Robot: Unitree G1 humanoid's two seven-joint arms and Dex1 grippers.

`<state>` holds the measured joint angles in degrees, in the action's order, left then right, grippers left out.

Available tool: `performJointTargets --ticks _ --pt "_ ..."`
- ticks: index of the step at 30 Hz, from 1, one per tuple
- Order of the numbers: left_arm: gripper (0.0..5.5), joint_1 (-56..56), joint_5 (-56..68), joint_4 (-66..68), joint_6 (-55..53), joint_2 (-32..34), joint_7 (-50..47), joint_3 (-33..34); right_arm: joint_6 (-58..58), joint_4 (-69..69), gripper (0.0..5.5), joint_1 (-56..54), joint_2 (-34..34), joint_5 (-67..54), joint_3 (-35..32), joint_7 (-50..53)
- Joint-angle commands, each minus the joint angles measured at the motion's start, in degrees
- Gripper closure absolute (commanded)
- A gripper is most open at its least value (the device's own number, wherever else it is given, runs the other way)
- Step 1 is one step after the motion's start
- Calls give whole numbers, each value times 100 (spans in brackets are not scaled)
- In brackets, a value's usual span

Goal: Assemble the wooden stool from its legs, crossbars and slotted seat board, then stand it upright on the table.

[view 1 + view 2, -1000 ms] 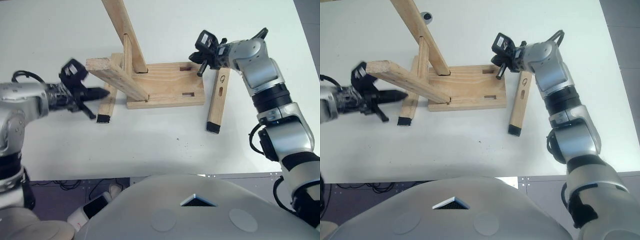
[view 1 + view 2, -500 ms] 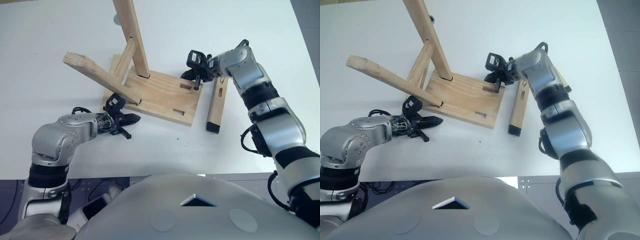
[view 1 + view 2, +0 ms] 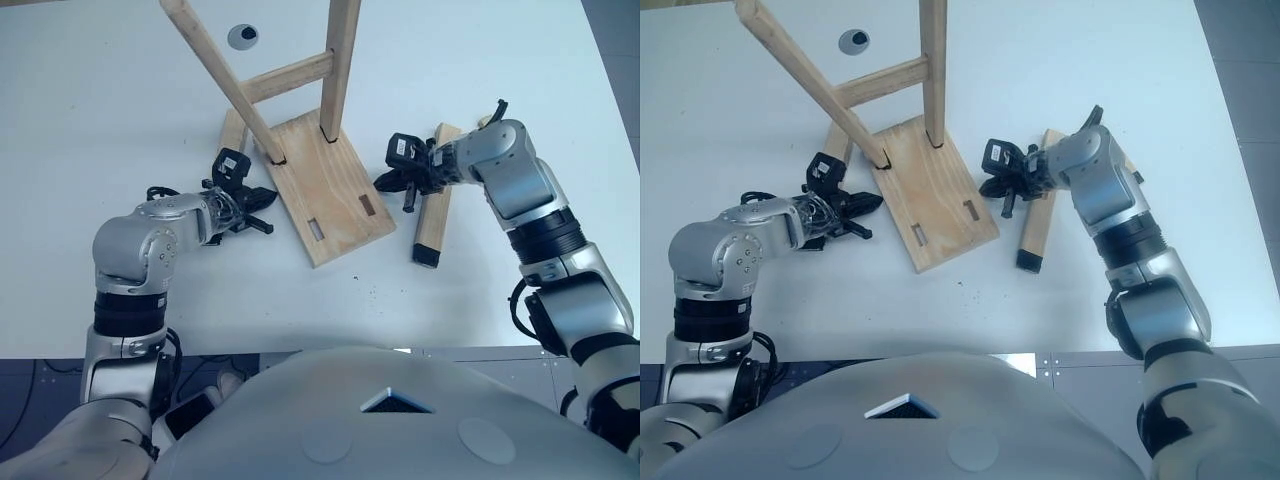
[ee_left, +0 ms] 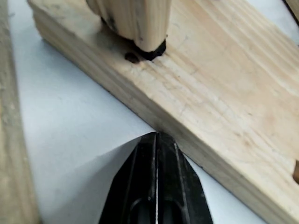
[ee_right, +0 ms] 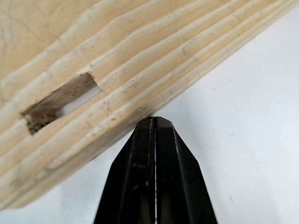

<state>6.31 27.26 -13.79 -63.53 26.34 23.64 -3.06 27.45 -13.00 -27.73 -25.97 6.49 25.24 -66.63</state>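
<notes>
- Slotted seat board (image 3: 328, 188) lies flat on the white counter (image 3: 120, 110), turned at a slant.
- Two fitted legs (image 3: 340, 60) stand up from the far end of the board, with a crossbar (image 3: 290, 77) joining them.
- Two empty slots (image 3: 316, 229) are at the near end of the board, nothing in them.
- Loose leg (image 3: 432, 215) lies on the counter just right of the board. A second loose leg (image 3: 233, 130) lies at the board's far-left corner, partly hidden behind the fitted legs.
- Left pincer (image 4: 156, 142): fingers pressed together, holding nothing. Tip is at the board's left side edge, low on the counter, near the base of a fitted leg.
- Right pincer (image 5: 155, 123): also closed tight and empty. Tip is against the board's right side edge, close to an open slot.
- Step, as a judgement: about half assembled. The board looks to be getting nudged or squared from both sides by the closed tips. Nothing is gripped.
- Next move likely calls for:
  - the right pincer backing off the edge, spreading its fingers and taking the loose leg;
  - the left tip bracing the board so it doesn't slide;
  - lining the leg end up square with a free slot before pressing it in.
- Risk: a side push could tip the tall fitted legs.
</notes>
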Motion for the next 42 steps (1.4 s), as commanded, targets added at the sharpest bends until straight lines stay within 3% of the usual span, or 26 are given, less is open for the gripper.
performJointTargets --ticks 1,13,19,22,25,28,31,36,42 --pt "550 118 -124 273 48 -240 -27 -235 162 217 548 242 151 -121 246 -30" --pt "550 401 -382 679 429 -318 116 -305 426 648 548 365 176 -260 219 102" --pt "550 524 -447 870 565 -389 143 -336 368 355 548 165 410 -316 -89 681" --pt "550 562 -311 722 520 -220 172 60 348 113 548 -49 614 -429 -693 1404" --pt "550 758 -89 665 451 32 241 744 1036 -69 548 -304 1052 -1150 -2127 2425" --pt "550 1067 -94 793 653 103 49 1256 1483 -257 504 -375 1270 -1753 -3334 3380" --pt "550 1197 -387 875 972 66 -222 1239 1214 -632 460 -390 1114 -1612 -3649 4113" --pt "550 907 -719 878 1494 -275 -733 1286 965 -1277 368 -581 666 -1589 -3803 4256" --pt "550 51 -767 575 1916 -990 -1586 1913 1237 -1865 264 -651 -748 -1359 -3333 3103"
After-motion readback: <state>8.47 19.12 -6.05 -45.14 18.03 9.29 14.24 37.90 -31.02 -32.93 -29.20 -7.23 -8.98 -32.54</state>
